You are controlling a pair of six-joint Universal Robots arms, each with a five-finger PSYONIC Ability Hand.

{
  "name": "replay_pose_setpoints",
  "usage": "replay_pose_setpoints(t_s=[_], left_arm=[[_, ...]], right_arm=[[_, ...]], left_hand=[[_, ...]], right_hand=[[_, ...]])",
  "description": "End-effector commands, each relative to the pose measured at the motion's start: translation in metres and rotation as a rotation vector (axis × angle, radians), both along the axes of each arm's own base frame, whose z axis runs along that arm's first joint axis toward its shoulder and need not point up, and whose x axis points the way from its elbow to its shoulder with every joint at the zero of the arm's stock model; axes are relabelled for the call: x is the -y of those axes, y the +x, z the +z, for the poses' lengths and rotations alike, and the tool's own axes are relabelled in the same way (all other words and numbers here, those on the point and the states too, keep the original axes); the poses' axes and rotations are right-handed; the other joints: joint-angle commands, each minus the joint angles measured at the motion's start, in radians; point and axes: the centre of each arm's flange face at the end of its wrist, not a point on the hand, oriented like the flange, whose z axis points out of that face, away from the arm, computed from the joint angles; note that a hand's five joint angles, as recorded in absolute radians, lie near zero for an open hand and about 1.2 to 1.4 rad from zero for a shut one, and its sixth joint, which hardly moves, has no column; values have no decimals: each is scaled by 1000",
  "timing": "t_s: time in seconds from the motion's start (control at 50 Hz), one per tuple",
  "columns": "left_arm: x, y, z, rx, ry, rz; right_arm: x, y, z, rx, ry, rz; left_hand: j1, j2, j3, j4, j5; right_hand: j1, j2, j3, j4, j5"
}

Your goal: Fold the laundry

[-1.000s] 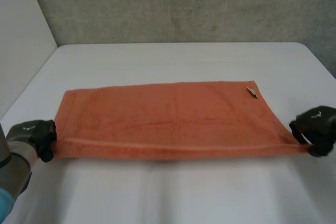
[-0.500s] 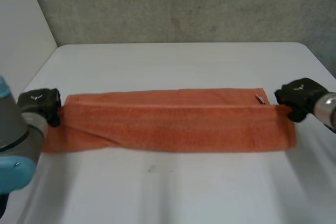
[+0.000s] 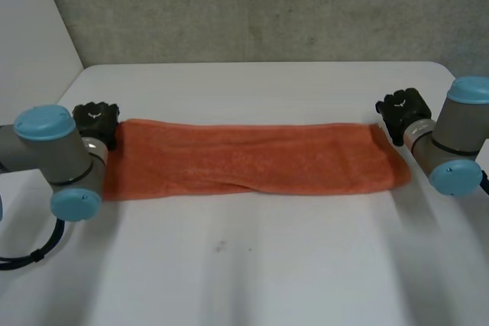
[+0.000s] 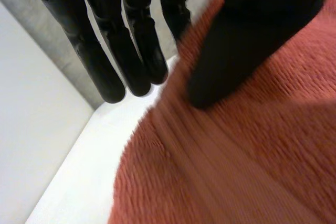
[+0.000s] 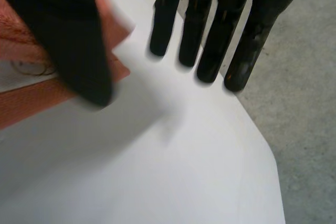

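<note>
An orange towel (image 3: 252, 159) lies folded in half lengthwise, a long strip across the table's middle. My left hand (image 3: 95, 118) sits at the strip's far left corner. In the left wrist view its fingers (image 4: 131, 56) stand straight past the towel's (image 4: 236, 156) edge, with the thumb over the cloth and apart from them. My right hand (image 3: 403, 108) is at the far right corner. There its fingers (image 5: 210, 30) are straight above bare table, and the towel's (image 5: 31, 103) corner lies beside the thumb, not pinched.
The white table (image 3: 252, 265) has bare surface in front of and behind the towel. A grey wall (image 3: 267, 5) runs behind the table's far edge. Both forearms lie alongside the towel's short ends.
Both hands carried the towel's near edge over to its far edge, folding it in half. Their fingers have since straightened and let go of the corners.
</note>
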Motion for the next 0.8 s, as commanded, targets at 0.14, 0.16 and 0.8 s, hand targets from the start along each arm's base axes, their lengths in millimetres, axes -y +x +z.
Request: replay_pose_setpoints(t_s=[0.14, 0.16, 0.8], left_arm=[[-2, -10, 13, -18, -56, -63], [-2, -10, 13, -18, -56, -63], [-112, 15, 94, -176, -68, -29]], right_arm=[[9, 13, 39, 54, -182, -3], [6, 12, 49, 63, -198, -4], [-130, -34, 63, 194, 241, 3]], left_hand=[[-755, -759, -762, -760, -760], [-755, -759, -762, -760, -760], [-755, -759, -762, -760, -760]], right_hand=[[-326, -454, -484, -486, -497], [-326, -454, -484, -486, -497], [-2, -129, -159, -162, -172]])
